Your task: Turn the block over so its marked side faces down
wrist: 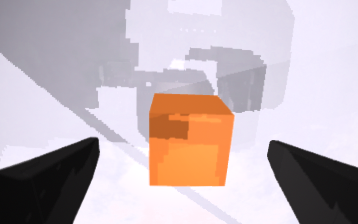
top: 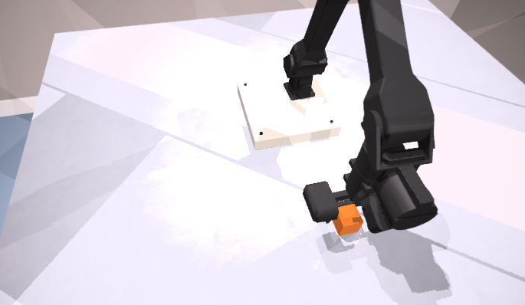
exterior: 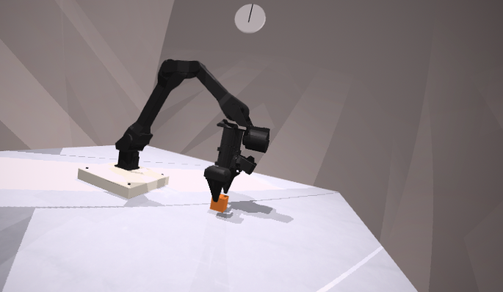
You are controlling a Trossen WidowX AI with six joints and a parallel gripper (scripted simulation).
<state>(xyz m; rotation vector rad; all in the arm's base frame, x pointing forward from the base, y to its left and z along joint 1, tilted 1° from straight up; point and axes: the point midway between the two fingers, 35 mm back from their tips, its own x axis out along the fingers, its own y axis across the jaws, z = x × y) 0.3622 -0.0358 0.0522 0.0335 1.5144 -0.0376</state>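
Note:
An orange block (top: 346,227) (exterior: 219,206) (wrist: 191,167) rests on the pale table (top: 206,237) (exterior: 146,249). My gripper (top: 349,223) (exterior: 221,196) (wrist: 186,147) is open and points down over the block. In the wrist view the block lies in the gap between the two fingertips, with room on both sides, and shows its top and one side face. Darker patches on its top look like shadow. I cannot make out a marked side in any view. In the top view the fingertips are largely hidden behind the gripper's own body and the block.
The arm's cream base plate (top: 271,142) (exterior: 102,182) stands behind the gripper on the table. A round white disc (exterior: 245,23) hangs on the far wall. The arm's shadows fall on the table beside the block. The table's right edge shows in the exterior view.

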